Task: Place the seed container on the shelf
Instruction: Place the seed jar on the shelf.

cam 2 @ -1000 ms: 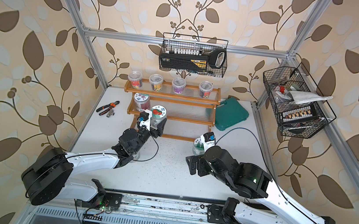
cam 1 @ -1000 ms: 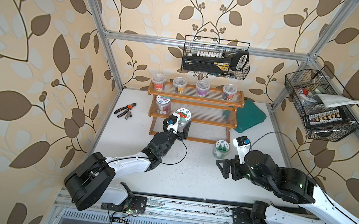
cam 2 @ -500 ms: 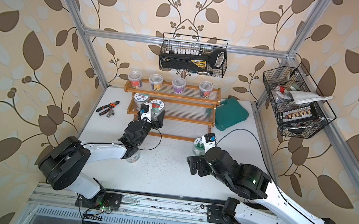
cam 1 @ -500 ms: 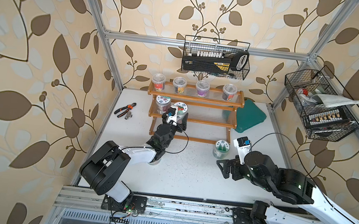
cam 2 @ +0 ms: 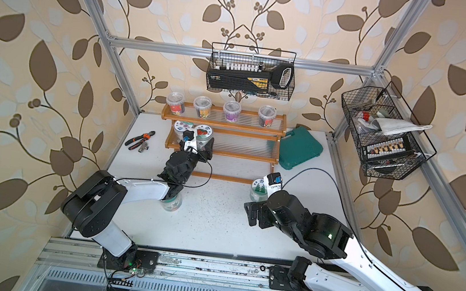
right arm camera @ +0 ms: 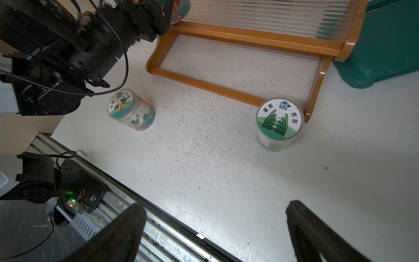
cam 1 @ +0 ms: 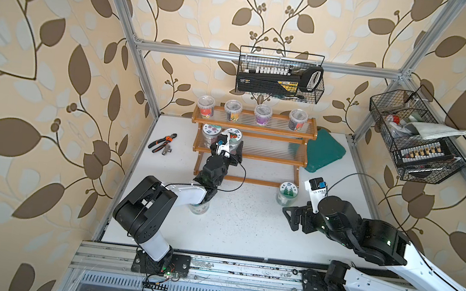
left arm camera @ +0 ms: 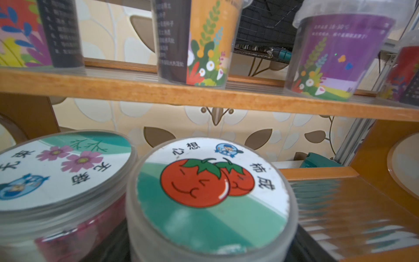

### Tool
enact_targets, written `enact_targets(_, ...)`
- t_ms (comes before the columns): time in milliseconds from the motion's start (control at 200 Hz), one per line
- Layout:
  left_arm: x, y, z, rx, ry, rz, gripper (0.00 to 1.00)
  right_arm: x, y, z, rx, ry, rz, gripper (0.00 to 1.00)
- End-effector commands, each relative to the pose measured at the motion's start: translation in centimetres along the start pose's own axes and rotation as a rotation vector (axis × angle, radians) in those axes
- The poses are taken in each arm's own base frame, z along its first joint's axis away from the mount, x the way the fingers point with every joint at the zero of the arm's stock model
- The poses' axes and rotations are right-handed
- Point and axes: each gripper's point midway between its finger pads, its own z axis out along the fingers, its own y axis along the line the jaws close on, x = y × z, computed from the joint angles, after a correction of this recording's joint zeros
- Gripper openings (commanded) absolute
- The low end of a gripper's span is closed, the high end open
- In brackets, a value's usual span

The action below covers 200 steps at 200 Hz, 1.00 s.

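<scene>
Left gripper point(cam 1: 231, 145) is pinching the tomato-lid seed container point(cam 1: 233, 134) by its sides, with black fingers point(cam 1: 238, 153) flanking it. The container is sitting upright at the middle tier of the shelf point(cam 1: 272, 130), toward the tier's 9 o'clock end. Cannot tell if its base is resting on the ribbed tier or hanging just above it. A flower-lid jar point(left arm camera: 56, 172) is standing just beside it at its 9 o'clock, on the same tier; the two lids look close to level in the left wrist view. Four cups point(cam 1: 263, 115) are lining the top tier, spaced apart. The lowest tier is showing only its clear ribs in the right wrist view.

Right gripper point(right arm camera: 215, 226) is hovering over the table point(cam 1: 246, 231) at about 4 o'clock from the table's middle. Its jaws are spread wide and gripping nothing. A leaf-lid jar point(right arm camera: 280, 120) is standing upright on the table just beside the shelf's front corner, at 12 o'clock from the right gripper. A half-hidden jar point(right arm camera: 127, 108) is standing on the table under the left arm, at about 8 o'clock from the shelf. Pliers point(cam 1: 163, 141) are lying at 10 o'clock on the table. A green case point(cam 1: 326, 151) is lying at 3 o'clock of the shelf, close against it.
</scene>
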Motion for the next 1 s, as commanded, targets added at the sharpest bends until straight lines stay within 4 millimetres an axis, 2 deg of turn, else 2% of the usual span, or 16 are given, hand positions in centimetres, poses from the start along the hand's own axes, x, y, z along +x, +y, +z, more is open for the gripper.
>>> enact_targets(0, -3.4, -0.1, 0.9, -0.004, -0.102, -0.053, 0.41, 0.2, -0.2, 0.2, 0.001, -0.002, -0.009, 0.99)
enact_targets(450, -2.2, -0.5, 3.0, -0.002, -0.067, -0.047, 0.44, 0.5, -0.8, 0.6, 0.006, 0.009, -0.009, 0.99)
enact_targets(760, -1.7, -0.2, 4.0, -0.039, -0.046, -0.054, 0.52, 0.6, -0.8, 0.9, 0.004, 0.021, -0.011, 0.99)
enact_targets(995, -1.3, -0.3, 3.9, -0.032, -0.035, -0.066, 0.69, 0.9, -1.0, 1.1, 0.008, 0.027, -0.008, 0.99)
